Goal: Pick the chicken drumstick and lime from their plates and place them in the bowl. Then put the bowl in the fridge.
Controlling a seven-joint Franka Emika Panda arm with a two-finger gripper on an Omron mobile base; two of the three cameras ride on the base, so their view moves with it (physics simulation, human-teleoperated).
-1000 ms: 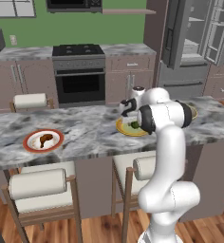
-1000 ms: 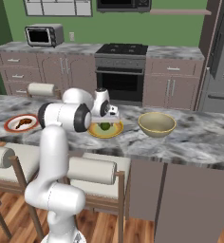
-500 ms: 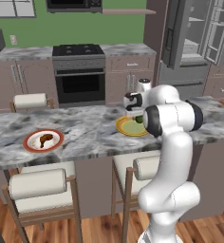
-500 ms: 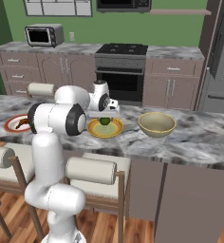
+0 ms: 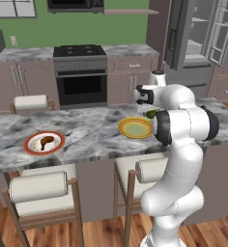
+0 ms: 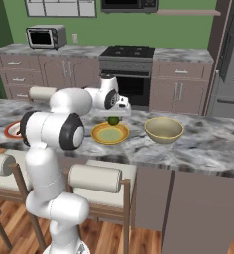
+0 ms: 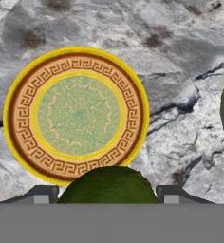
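Lime [image 7: 108,185] gripped between wide-set fingers [image 7: 42,194], lifted clear above yellow plate [image 7: 76,114]. Bowl [image 6: 163,130] off to the side, well apart. Better to carry level, centre over the bowl, lower before releasing.

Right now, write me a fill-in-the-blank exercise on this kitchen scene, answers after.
1. The gripper holds the ____.
2. The yellow plate now lies ____.
3. The chicken drumstick rests on the ____-rimmed plate.
4. The bowl on the counter is ____.

Answers: lime; empty; orange-red; empty
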